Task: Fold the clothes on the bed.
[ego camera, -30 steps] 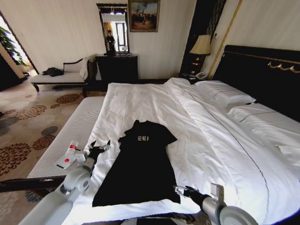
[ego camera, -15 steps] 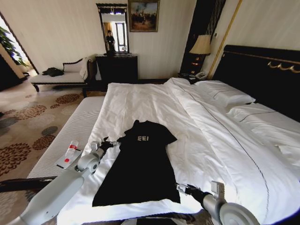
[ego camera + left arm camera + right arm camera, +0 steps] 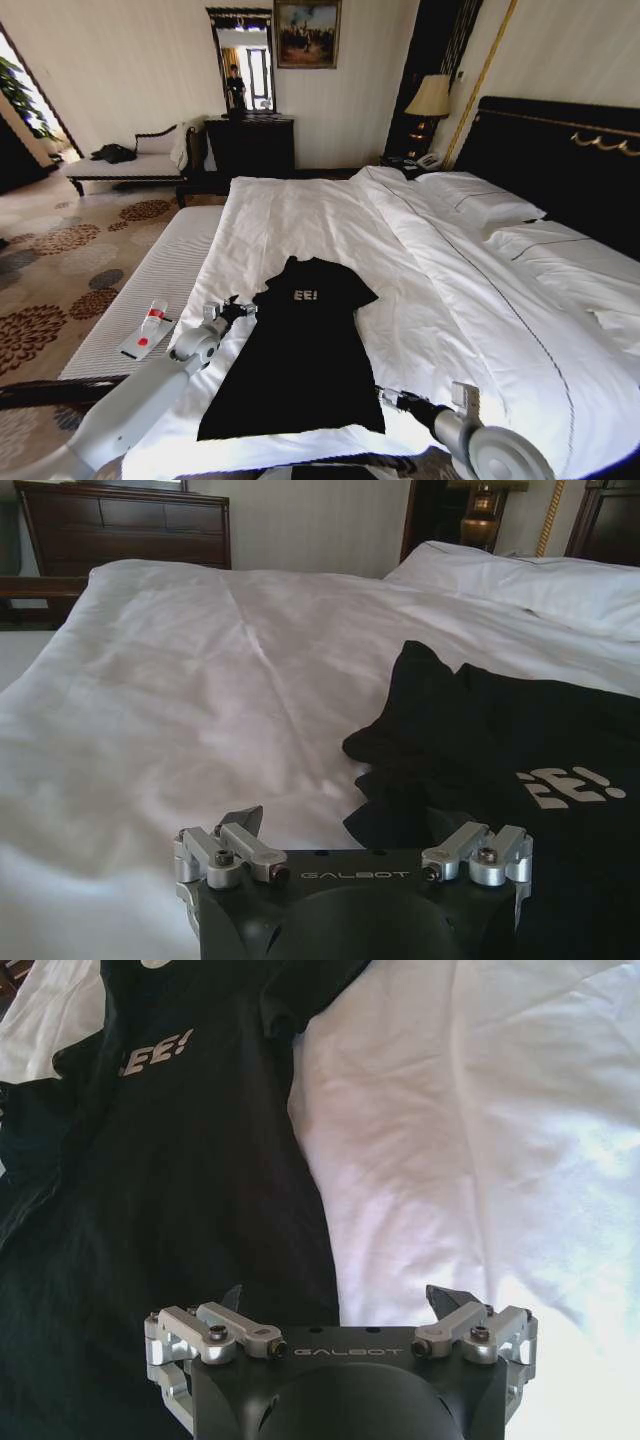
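On the ribbed bench (image 3: 150, 275) at 9 o'clock lies a small white-and-red object (image 3: 146, 330). Just right of it the left gripper (image 3: 232, 309) hovers above the duvet (image 3: 300, 215), its claw spread wide, just beside the left sleeve of the black T-shirt (image 3: 300, 355); in the left wrist view that sleeve lies bunched ahead of the gripper (image 3: 350, 830). The T-shirt lies flat on the bed (image 3: 470, 290) near its foot, collar toward 12 o'clock, white lettering across the chest. At 5 o'clock the right gripper (image 3: 388, 397) sits at the shirt's lower right hem corner, claw spread, 1 finger (image 3: 232, 1298) over black cloth, the other over white duvet.
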`<state>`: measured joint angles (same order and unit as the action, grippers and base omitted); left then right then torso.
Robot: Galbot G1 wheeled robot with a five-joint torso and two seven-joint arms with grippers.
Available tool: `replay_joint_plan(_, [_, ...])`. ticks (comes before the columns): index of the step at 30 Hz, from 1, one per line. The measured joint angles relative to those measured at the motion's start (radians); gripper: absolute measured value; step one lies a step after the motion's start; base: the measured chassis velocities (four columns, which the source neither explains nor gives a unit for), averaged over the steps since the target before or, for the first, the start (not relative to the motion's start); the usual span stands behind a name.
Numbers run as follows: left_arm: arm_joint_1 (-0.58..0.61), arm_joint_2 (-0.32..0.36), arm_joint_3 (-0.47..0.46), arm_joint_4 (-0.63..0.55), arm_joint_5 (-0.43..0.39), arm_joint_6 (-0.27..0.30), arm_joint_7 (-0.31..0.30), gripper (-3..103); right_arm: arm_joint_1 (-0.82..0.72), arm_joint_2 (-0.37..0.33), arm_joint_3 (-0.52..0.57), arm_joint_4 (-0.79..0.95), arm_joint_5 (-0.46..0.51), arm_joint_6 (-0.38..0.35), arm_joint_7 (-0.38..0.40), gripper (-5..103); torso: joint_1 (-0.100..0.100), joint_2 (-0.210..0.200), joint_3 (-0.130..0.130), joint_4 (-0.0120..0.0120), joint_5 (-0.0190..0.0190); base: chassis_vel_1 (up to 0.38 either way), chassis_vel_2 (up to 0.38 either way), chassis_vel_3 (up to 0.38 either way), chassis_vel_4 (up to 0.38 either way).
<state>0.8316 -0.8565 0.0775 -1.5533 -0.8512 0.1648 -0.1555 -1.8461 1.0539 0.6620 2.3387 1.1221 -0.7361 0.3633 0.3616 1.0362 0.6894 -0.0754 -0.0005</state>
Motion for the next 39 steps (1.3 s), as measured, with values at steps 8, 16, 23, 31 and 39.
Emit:
replay_joint_plan(8, [-0.037,-0.061,0.019,0.048,0.016,0.001,-0.031,76,-0.005,0.004,0.010,-0.004,0.009,0.000,0.005,100,0.000,0.000,0.000,-0.0001,0.0002,0.000,0.000,0.000,0.000])
replay_joint_plan(16, [-0.039,-0.078,0.018,0.069,0.013,0.002,-0.033,43,-0.003,0.003,0.020,-0.006,0.020,0.000,0.009,100,0.000,0.000,0.000,0.0000,0.0001,0.000,0.000,0.000,0.000])
replay_joint_plan(23, [-0.042,-0.109,0.023,0.083,0.026,0.000,-0.036,21,-0.007,0.013,0.015,-0.003,0.020,0.000,0.011,100,0.000,0.000,0.000,-0.0004,-0.0003,0.000,0.000,0.000,0.000])
replay_joint_plan(31, [-0.010,-0.010,0.022,0.000,0.033,0.003,-0.029,10,-0.012,0.020,0.015,0.001,0.015,0.000,0.011,100,0.000,0.000,0.000,0.0001,0.0001,0.000,0.000,0.000,0.000])
replay_joint_plan(39, [-0.028,0.062,0.014,-0.003,0.063,-0.007,0.013,38,-0.007,0.022,0.010,0.003,0.015,0.001,0.012,100,0.000,0.000,0.000,-0.0001,-0.0001,0.000,0.000,0.000,0.000])
